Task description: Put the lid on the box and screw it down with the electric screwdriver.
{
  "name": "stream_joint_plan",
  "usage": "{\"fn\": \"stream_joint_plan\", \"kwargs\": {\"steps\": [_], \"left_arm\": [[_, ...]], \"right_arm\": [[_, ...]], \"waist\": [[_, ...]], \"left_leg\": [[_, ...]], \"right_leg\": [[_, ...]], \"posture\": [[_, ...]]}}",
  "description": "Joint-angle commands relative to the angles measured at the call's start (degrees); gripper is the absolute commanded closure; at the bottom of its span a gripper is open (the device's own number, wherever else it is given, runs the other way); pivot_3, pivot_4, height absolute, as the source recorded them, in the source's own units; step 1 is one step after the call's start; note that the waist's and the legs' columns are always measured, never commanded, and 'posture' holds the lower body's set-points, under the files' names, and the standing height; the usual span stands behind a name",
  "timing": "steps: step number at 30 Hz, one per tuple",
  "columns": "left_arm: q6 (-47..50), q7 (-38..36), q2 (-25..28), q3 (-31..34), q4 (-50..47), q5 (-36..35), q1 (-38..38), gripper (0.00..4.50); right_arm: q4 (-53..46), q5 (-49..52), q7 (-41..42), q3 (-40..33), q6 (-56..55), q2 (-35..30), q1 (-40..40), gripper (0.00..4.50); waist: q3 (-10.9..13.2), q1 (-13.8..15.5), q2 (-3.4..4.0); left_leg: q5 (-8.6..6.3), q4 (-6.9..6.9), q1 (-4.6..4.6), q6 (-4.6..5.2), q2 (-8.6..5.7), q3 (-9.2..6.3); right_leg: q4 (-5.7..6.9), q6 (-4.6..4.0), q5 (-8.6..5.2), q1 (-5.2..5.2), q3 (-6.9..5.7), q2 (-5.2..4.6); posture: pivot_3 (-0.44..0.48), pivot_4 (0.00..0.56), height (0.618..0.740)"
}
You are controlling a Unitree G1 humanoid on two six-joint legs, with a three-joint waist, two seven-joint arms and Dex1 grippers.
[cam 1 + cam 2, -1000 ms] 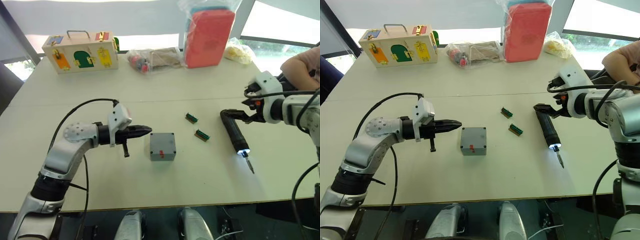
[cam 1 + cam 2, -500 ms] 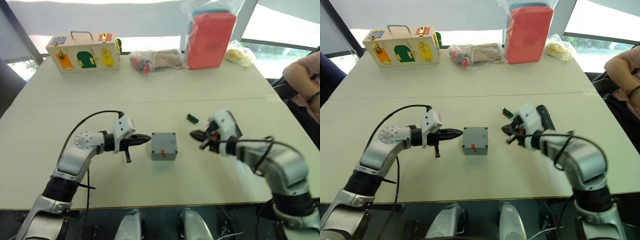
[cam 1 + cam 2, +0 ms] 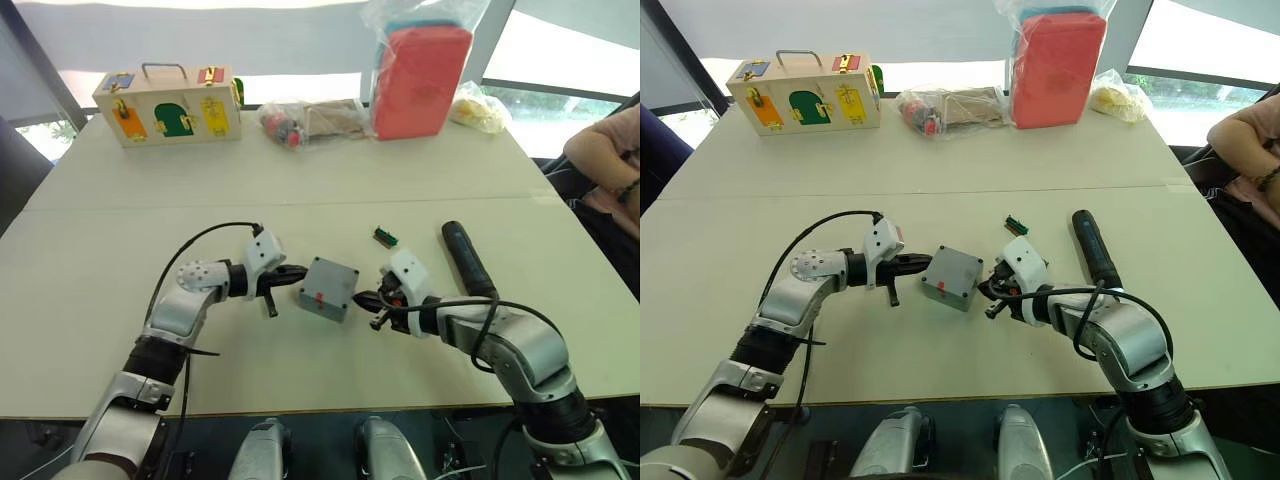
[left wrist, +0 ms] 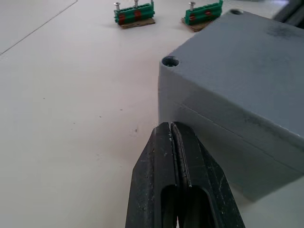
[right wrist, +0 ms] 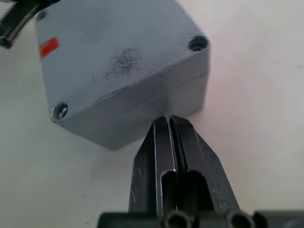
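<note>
Small deep square grey plastic box (image 3: pixel 328 288) with shallow grey lid (image 5: pixel 109 52) already seated on top, seam visible round the side wall. Pinned between the two sets of fingertips, a flat side wall towards each. Looks light, rigid, smooth-walled; likely to skate or spin on the tabletop if pushed off-centre. Best taken across two opposite flat walls, not at corners. No real long axis; lid face up, screw holes open at corners, apparently no screws in yet.

Thick black cylindrical electric screwdriver (image 3: pixel 466 258) lying flat beyond the right fingers, well apart from box. Long axis running away from robot; which end carries the bit cannot be told. Stiff, probably weighty; grasp mid-barrel.

Left gripper (image 4: pixel 172 127) pressed closed, tips just at box wall. Right gripper (image 5: pixel 169 119) likewise closed, tips against opposite wall under lid edge.
</note>
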Motion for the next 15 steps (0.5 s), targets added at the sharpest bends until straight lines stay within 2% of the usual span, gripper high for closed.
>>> {"fn": "stream_joint_plan", "kwargs": {"steps": [1,7,11,15], "left_arm": [[-3.15,-0.30,-1.84,-0.78,1.78,0.87,-2.43,4.50],[-5.55,0.39,-2.00,-0.14,5.93,2.86,-3.95,4.50],[-4.94,-2.49,2.35,0.60,3.50,2.69,-1.56,4.50],[-2.60,-5.78,6.81,1.03,-1.31,0.95,2.22,4.50]], "right_arm": [[-4.34,2.11,1.73,1.06,1.42,-0.26,-2.10,4.48],[-4.19,1.78,1.63,-2.22,3.69,-3.44,-2.75,4.48],[-1.83,0.58,2.87,-4.80,1.00,-6.90,-4.05,4.48],[3.92,-2.18,2.74,-4.78,-4.24,-6.21,-6.52,4.48]], "waist": [[0.00,0.00,0.00],[0.00,0.04,0.00],[0.00,-0.10,0.00],[0.00,-0.28,0.00]], "left_leg": [[0.00,0.01,0.00,0.01,0.00,0.00],[-0.02,0.07,-0.01,0.03,0.00,0.00],[-0.03,0.08,-0.02,0.04,0.00,0.01],[-0.05,0.06,0.01,0.09,0.06,0.03]], "right_leg": [[0.00,0.00,0.00,0.00,0.00,0.00],[0.04,0.00,0.00,0.00,0.00,-0.01],[0.03,0.00,0.00,0.00,0.01,-0.03],[0.06,0.00,0.00,-0.04,0.00,0.03]], "posture": [[0.000,0.150,0.730],[0.000,0.150,0.730],[0.000,0.150,0.730],[0.000,0.150,0.730]]}}
